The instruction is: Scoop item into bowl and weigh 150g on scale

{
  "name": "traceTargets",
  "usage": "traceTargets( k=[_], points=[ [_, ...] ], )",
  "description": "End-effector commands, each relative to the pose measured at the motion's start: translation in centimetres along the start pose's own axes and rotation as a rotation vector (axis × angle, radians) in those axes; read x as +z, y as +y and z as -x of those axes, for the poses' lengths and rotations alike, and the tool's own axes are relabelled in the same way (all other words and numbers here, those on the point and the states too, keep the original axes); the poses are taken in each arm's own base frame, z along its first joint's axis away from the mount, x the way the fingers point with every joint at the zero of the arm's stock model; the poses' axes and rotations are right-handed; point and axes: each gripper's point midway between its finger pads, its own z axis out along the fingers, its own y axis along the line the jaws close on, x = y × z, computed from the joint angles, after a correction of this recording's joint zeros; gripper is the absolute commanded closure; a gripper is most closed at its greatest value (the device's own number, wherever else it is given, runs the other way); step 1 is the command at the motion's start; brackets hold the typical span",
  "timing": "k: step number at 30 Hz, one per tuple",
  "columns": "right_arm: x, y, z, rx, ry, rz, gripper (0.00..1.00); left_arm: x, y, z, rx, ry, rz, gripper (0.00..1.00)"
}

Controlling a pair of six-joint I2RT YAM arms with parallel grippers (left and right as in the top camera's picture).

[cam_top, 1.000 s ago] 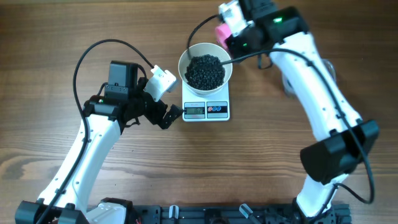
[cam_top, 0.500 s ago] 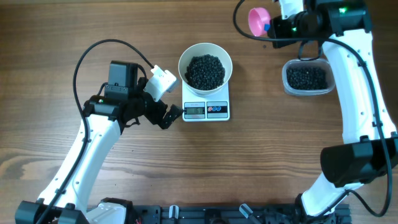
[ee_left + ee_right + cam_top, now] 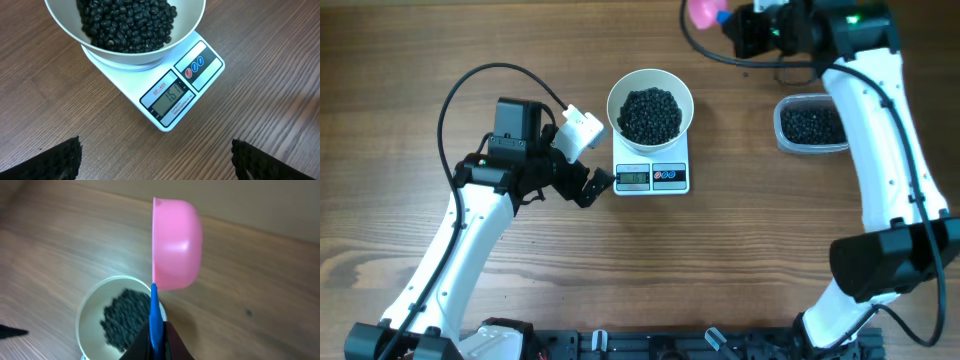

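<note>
Right gripper (image 3: 752, 30), clamped on the pink plastic scoop (image 3: 175, 245), holds it clear, seemingly so the white digital scale (image 3: 652, 178) settles; left gripper (image 3: 592, 183) gapes.

Left arm (image 3: 470, 240) and right arm (image 3: 880, 150) are showing white rounded shells between black joint housings (image 3: 875, 262). A black cable (image 3: 506, 67) is looping off the left arm beside a white camera block (image 3: 582, 128), the left gripper (image 3: 155, 152) is wearing black knobbly pads (image 3: 62, 161), and a green light (image 3: 851, 16) is glowing on the right wrist.
</note>
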Motion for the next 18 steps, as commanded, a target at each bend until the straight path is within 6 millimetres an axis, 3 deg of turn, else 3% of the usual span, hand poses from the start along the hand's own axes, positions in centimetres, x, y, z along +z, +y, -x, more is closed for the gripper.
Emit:
traceTargets(
  k=[1,7,18],
  points=[
    [4.2,1.8,-1.6,0.012,0.066,0.065,0.96,0.1,-0.2,-0.1,0.0,-0.005,-0.017,0.0],
    [8.8,3.3,-4.7,0.057,0.182,0.099,0.96,0.1,-0.2,-0.1,0.0,-0.005,-0.017,0.0],
    [9.1,5.3,-7.5,-0.015,0.291,0.099,0.96,0.1,-0.2,-0.1,0.0,-0.005,-0.017,0.0]
  ],
)
